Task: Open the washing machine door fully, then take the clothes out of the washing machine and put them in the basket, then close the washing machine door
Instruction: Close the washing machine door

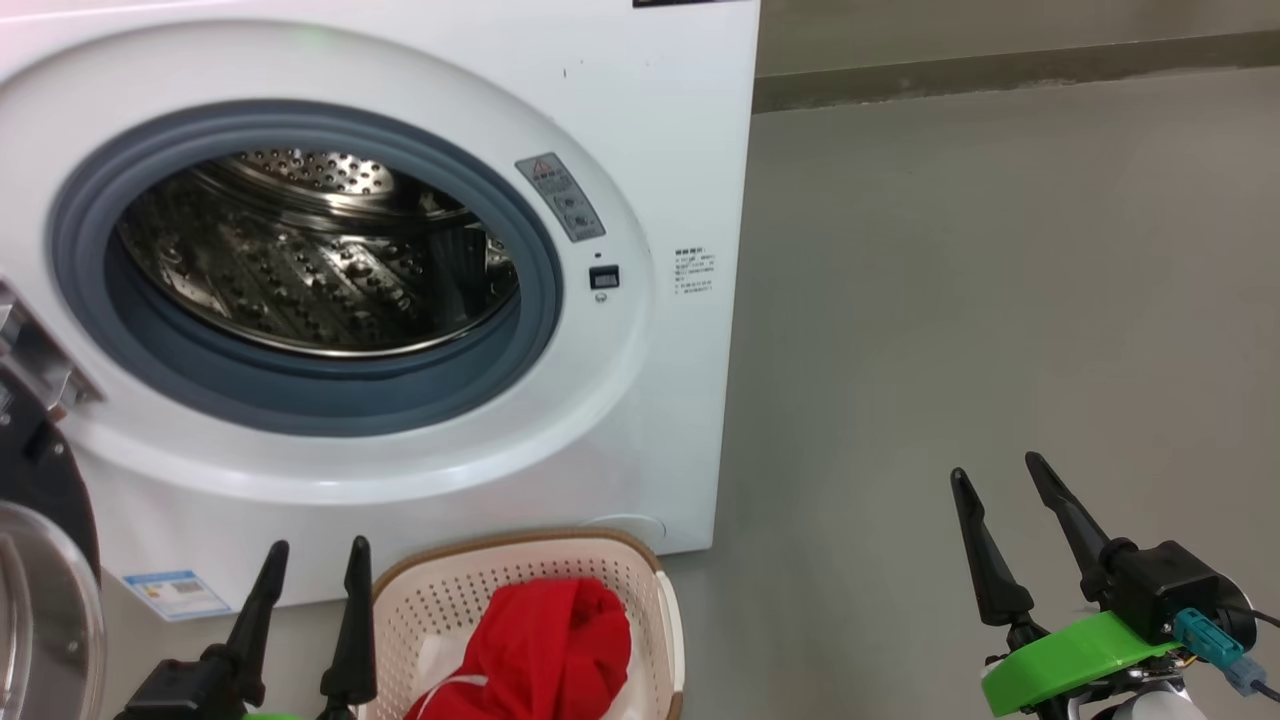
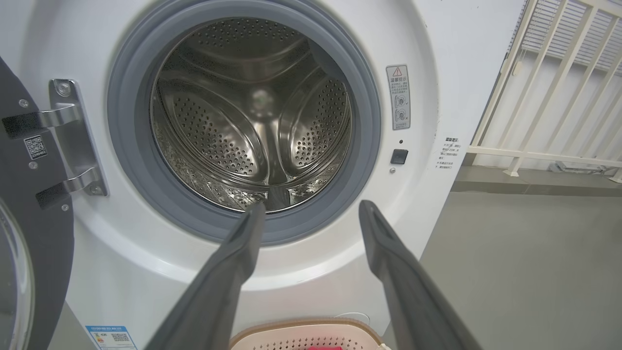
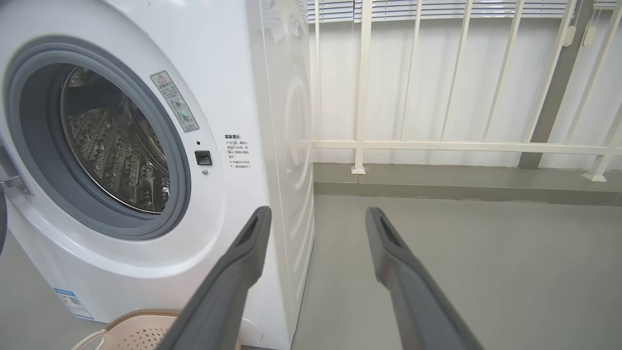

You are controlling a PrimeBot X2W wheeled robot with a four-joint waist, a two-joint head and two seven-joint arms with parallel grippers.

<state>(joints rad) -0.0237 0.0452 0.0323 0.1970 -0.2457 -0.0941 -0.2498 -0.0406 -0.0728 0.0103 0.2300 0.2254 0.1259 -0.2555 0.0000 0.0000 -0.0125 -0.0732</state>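
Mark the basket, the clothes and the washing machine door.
the basket [image 1: 440, 608]: head view, perforated inner wall.
the clothes [image 1: 545, 640]: head view, middle of the red heap.
the washing machine door [image 2: 46, 243]: left wrist view, dark inner rim.

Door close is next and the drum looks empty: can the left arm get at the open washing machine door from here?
Probably yes. The washing machine door hangs open just left of the left gripper, jaws open and empty, nothing between them; the basket sits to its other side.

A red warning triangle [image 2: 397, 71] tops a grey sticker [image 2: 398, 99] on the washing machine [image 2: 452, 58]; other print unreadable.
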